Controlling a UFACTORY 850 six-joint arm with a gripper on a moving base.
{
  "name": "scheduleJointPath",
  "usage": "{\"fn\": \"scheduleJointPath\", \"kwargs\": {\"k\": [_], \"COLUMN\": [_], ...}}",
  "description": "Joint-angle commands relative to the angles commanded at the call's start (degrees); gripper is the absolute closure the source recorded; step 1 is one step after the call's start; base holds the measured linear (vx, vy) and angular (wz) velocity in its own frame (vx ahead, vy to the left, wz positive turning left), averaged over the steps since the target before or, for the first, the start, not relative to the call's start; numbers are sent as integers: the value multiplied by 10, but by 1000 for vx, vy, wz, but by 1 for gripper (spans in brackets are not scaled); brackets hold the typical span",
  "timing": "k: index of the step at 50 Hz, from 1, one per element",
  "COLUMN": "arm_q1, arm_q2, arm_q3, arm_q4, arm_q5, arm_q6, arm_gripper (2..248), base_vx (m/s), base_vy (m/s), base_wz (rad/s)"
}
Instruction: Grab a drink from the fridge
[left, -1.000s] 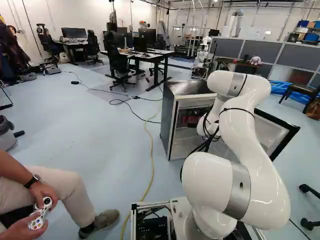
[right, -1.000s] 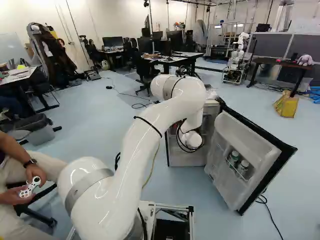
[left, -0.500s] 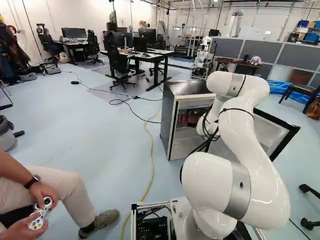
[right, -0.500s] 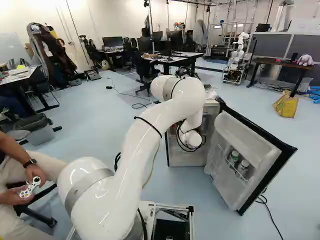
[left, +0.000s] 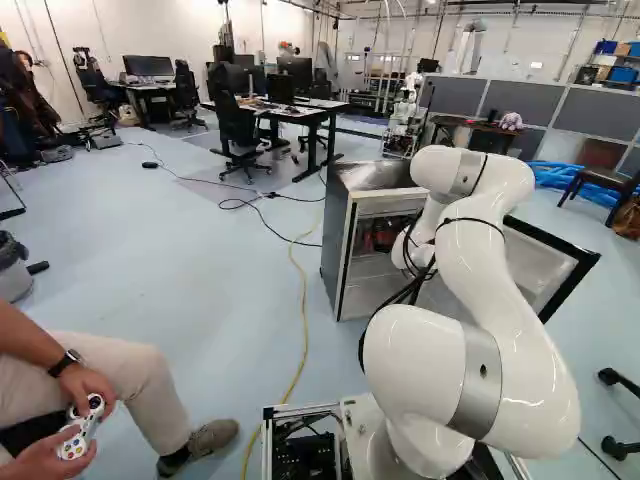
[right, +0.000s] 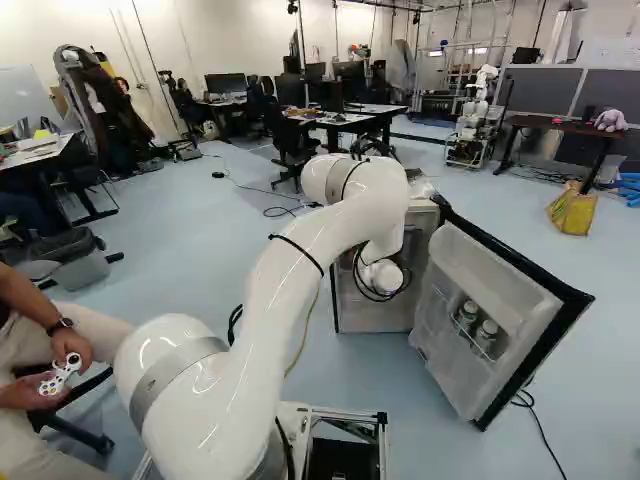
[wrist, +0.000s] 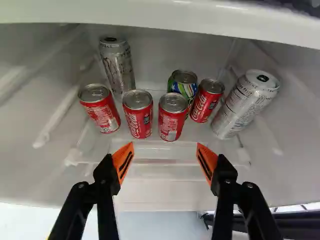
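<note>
With a person (left: 120, 390) seated at near left, the arm (left: 490, 250) reaches into the fridge (left: 375, 175), whose open door (right: 505, 280) stands out to the right with two containers (right: 467, 315) in its rack. Inside, the fingers (wrist: 121, 162) are spread wide, a gap between them, just short of the near row of three red cans (wrist: 137, 117). Farther in, between the side walls, stand a tall silver can (wrist: 118, 70) at left, a green-and-blue can (wrist: 186, 89) and fourth red can (wrist: 204, 105) right of centre, and a tall white can (wrist: 245, 105) at right.
</note>
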Motion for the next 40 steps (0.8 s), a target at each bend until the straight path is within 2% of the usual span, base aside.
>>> {"fn": "scheduleJointPath", "kwargs": {"k": [40], "arm_q1": [16], "arm_q2": [-21], "arm_q3": [-39], "arm_q4": [35], "arm_q5": [-16], "arm_q6": [0], "arm_gripper": [67], "base_vx": [0], "base_vy": [0], "base_wz": [0]}}
